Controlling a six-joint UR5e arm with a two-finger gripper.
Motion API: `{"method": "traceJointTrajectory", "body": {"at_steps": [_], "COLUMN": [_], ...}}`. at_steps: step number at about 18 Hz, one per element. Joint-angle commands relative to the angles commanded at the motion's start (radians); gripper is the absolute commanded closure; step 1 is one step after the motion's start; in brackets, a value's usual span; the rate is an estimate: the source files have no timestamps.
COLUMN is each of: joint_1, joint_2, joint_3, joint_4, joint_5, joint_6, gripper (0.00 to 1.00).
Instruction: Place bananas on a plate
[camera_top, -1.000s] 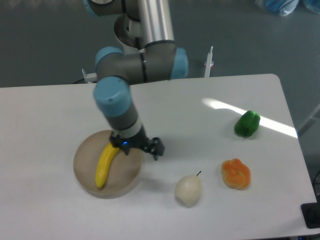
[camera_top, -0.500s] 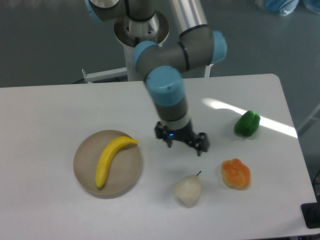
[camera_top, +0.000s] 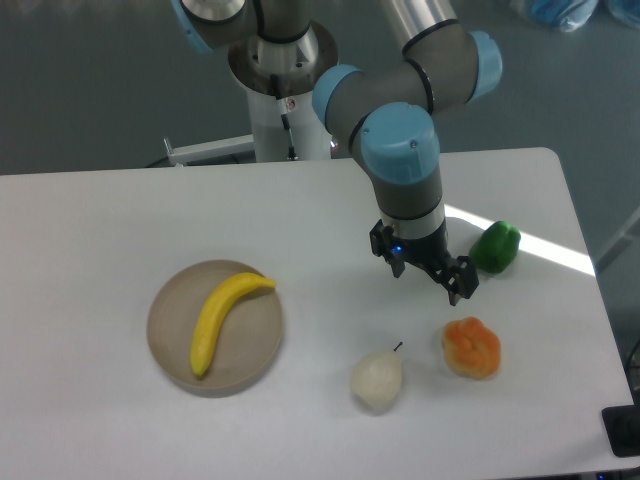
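The banana (camera_top: 224, 318) lies across the plate (camera_top: 170, 350); well right of the plate, the gripper (camera_top: 424, 267) hangs spread and empty. With 1 banana delivered, the sound move is retreating clear of the green pepper (camera_top: 495, 248).

White table (camera_top: 120, 220), green pepper (camera_top: 495, 247) at right, orange fruit (camera_top: 471, 347), pale pear (camera_top: 377, 379) at front

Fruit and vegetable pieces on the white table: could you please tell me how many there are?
4. A curved yellow banana lies on the round beige plate at left; a pale whitish pear sits front centre; a lumpy orange fruit lies right of it; a green pepper sits behind. None appears hidden.
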Motion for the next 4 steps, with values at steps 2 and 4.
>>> {"method": "traceJointTrajectory", "body": {"at_steps": [2,4], "joint_1": [0.000,0.000], "joint_2": [-0.002,-0.002], "joint_3": [0.000,0.000], "joint_4": [0.000,0.000], "joint_5": [0.000,0.000], "joint_6": [0.000,-0.003], "gripper": [0.00,0.00]}}
